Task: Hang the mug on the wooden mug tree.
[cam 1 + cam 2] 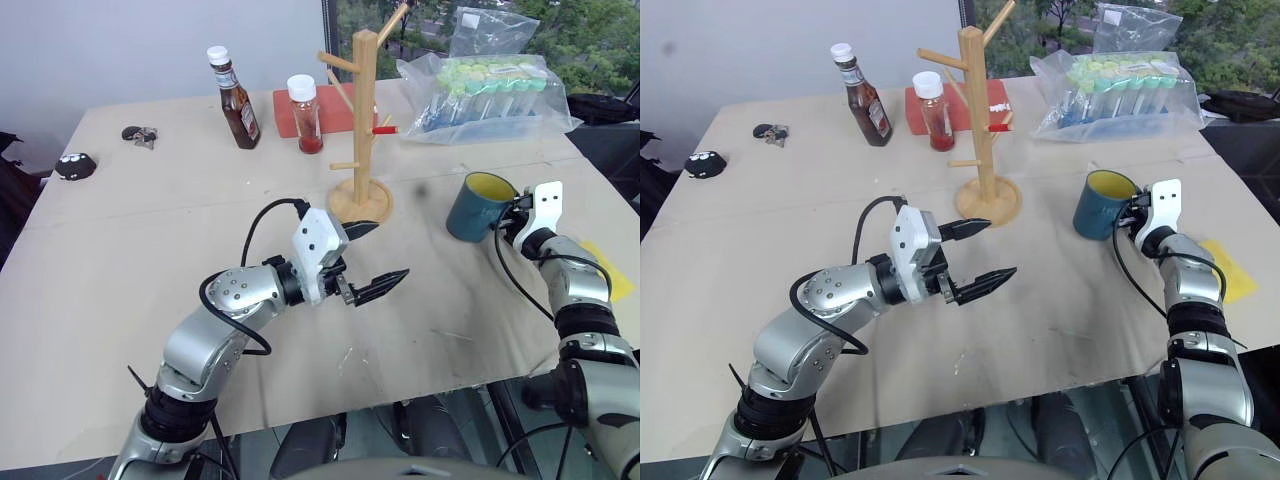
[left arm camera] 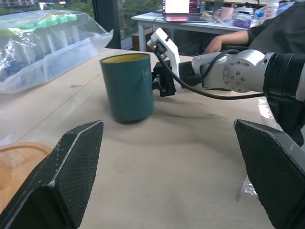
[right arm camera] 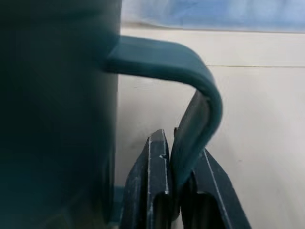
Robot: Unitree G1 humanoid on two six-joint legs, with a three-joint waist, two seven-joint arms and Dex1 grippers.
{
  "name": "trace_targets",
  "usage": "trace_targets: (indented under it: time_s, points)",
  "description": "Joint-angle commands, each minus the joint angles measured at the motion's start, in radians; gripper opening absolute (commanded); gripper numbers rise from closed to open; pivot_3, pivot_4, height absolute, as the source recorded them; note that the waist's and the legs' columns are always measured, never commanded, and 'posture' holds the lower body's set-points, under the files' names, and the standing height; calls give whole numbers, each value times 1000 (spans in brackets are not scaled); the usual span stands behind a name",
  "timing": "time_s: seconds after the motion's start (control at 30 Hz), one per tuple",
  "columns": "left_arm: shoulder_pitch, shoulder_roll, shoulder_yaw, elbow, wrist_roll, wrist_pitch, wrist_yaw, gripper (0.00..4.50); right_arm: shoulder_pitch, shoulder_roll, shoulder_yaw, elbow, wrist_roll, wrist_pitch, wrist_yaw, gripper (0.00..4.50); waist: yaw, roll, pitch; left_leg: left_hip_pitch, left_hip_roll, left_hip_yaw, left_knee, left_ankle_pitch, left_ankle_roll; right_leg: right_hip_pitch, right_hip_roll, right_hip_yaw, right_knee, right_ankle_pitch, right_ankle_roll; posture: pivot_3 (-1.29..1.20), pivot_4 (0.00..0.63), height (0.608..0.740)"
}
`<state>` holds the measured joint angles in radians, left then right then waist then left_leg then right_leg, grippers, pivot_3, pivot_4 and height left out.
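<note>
The teal mug [image 1: 478, 208] with a yellow inside sits on the right side of the table, tilted slightly. My right gripper [image 1: 508, 222] is shut on its loop handle [image 3: 190, 62], which is pinched between the two black fingers [image 3: 155, 181]. The wooden mug tree [image 1: 364, 110] stands upright on its round base toward the back middle of the table, to the left of the mug. Open and holding nothing, my left gripper [image 1: 385, 252] hovers over the table in front of the tree's base, pointing toward the mug [image 2: 127, 86].
A brown sauce bottle [image 1: 236, 100], a red-sauce jar [image 1: 305, 115] and a red board [image 1: 330, 108] stand behind the tree. A plastic bag [image 1: 485, 90] lies at the back right. A yellow cloth [image 1: 610, 270] lies by the right edge. A person's arm [image 2: 228, 40] is in front of a far desk.
</note>
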<state>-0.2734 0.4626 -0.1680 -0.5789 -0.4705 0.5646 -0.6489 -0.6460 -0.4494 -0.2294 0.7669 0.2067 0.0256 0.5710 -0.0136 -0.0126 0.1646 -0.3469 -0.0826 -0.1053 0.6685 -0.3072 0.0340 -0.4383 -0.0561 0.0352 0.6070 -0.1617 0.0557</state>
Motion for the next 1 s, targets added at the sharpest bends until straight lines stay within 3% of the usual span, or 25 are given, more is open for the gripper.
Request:
trace_targets:
  time_s: [0.03,0.17,0.3,0.37,0.43,0.5,0.7,0.87,1.0]
  points:
    - [-1,1,10,-52,4,-5,19,4500,-6,-25,-3,-18,3,-27,20,47,0,0,0,0,0,0,0,0,0,0,0,0,0,0,0,0,150,740]
    - [16,2,15,-61,9,-7,40,4500,13,-52,7,-140,24,29,79,47,0,0,0,0,0,0,0,0,0,0,0,0,0,0,0,0,150,740]
    - [48,-17,50,-74,-13,-33,60,4500,16,-115,71,-354,55,145,231,47,-3,0,0,0,0,1,0,0,0,-1,0,1,0,0,0,0,150,740]
    - [69,-62,72,-71,13,-90,110,4500,-1,-168,121,-457,56,181,326,47,-2,2,1,0,0,1,0,0,0,-1,0,1,0,0,0,0,150,740]
    - [120,-172,89,-89,11,-177,185,4500,-103,-235,199,-557,50,247,439,47,-3,2,1,-1,0,1,0,0,0,-1,0,2,0,0,0,0,150,740]
    - [146,-222,92,-91,10,-224,205,4500,-189,-278,264,-594,26,292,513,47,-4,3,2,-1,0,1,1,0,0,-1,0,1,0,0,0,0,150,740]
    - [178,-245,141,-52,19,-344,187,4500,-476,-291,432,-486,-125,342,571,47,7,0,1,-1,2,0,0,0,0,-1,0,-2,-1,1,0,0,150,740]
    - [171,-272,160,-38,2,-388,206,4500,-624,-251,494,-373,-183,385,600,47,14,0,1,-5,-1,0,1,-1,1,-2,-7,-3,-2,1,0,0,150,740]
    - [173,-304,147,-39,8,-415,218,4500,-686,-224,542,-323,-226,431,633,47,13,-1,1,-16,-1,-3,2,-1,1,-14,-8,-6,-1,1,-1,0,150,740]
